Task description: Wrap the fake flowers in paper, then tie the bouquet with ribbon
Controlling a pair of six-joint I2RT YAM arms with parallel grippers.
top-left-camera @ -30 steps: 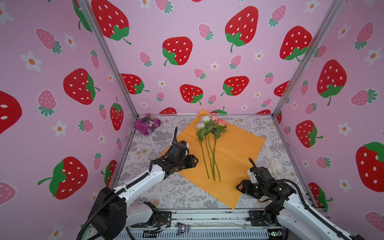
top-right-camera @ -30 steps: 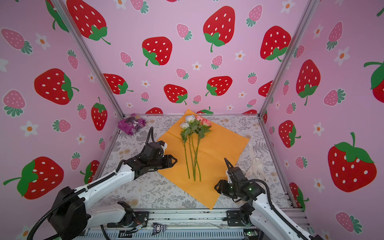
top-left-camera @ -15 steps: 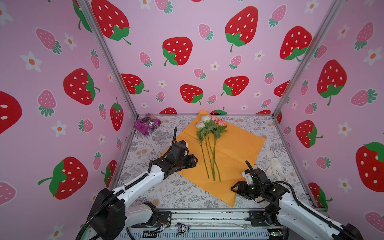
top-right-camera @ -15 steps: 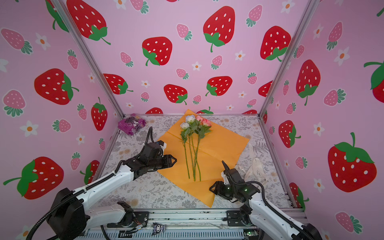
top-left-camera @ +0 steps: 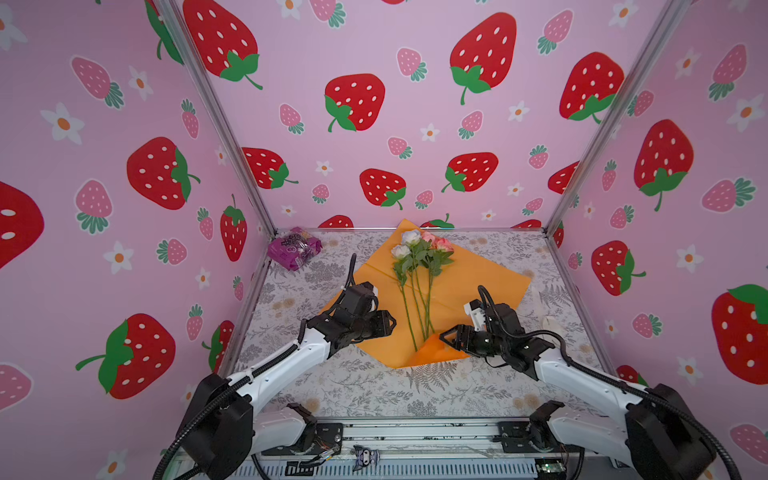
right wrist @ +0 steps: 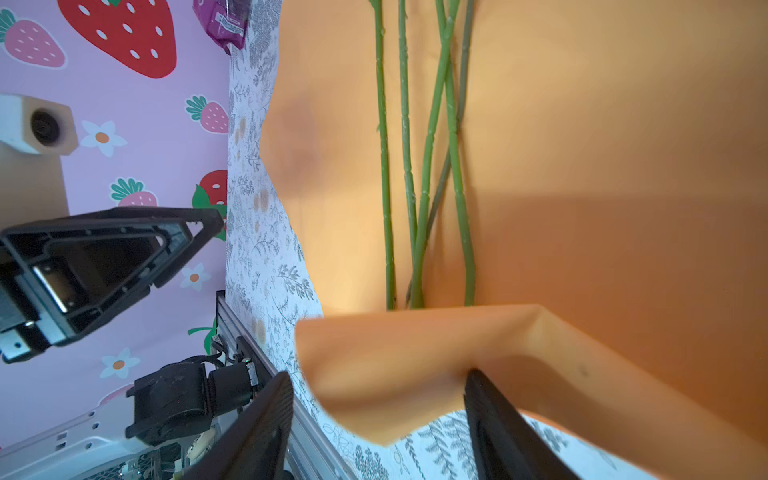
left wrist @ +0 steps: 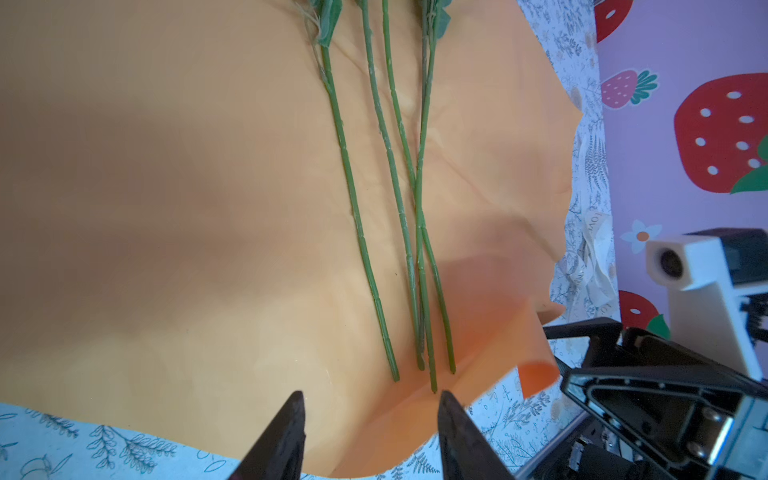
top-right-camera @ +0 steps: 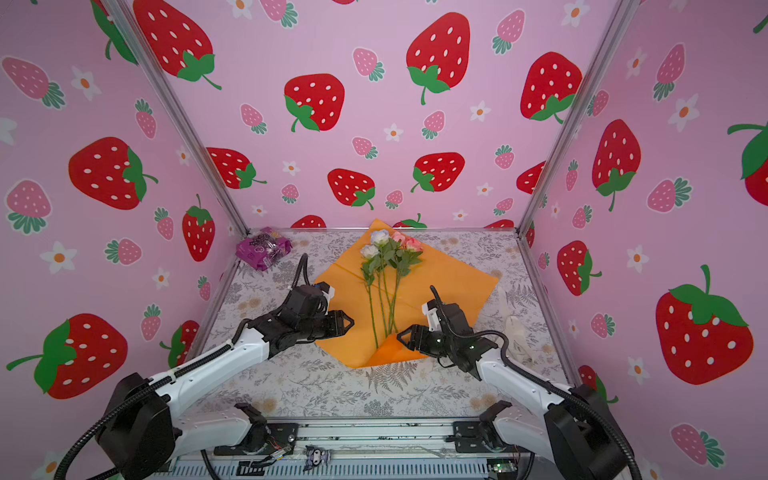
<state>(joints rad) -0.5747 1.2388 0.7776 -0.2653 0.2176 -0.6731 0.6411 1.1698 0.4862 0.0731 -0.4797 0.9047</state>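
Five fake roses (top-left-camera: 419, 259), two white three pink, on one orange wrapping sheet (top-left-camera: 478, 282). Left gripper (left wrist: 370, 399) jaws apart, empty; right gripper (right wrist: 379, 374) jaws wide around its folded corner.

Pink strawberry booth, leaf-print floor.

Back wall (top-left-camera: 415, 124), left wall (top-left-camera: 104, 232) and right wall (top-left-camera: 698, 232) are all the same pink, printed with big red strawberries, smaller pink ones and white daisies with orange centres. Posts (top-left-camera: 222, 124) of bare metal run up both rear corners and lean outward in both top views. The floor (top-left-camera: 374, 390) is pale cloth with grey ferns and sprigs, lying flat from wall to wall. A metal rail (top-left-camera: 415, 432) runs along the near edge. Light is soft and even, with faint shadows.
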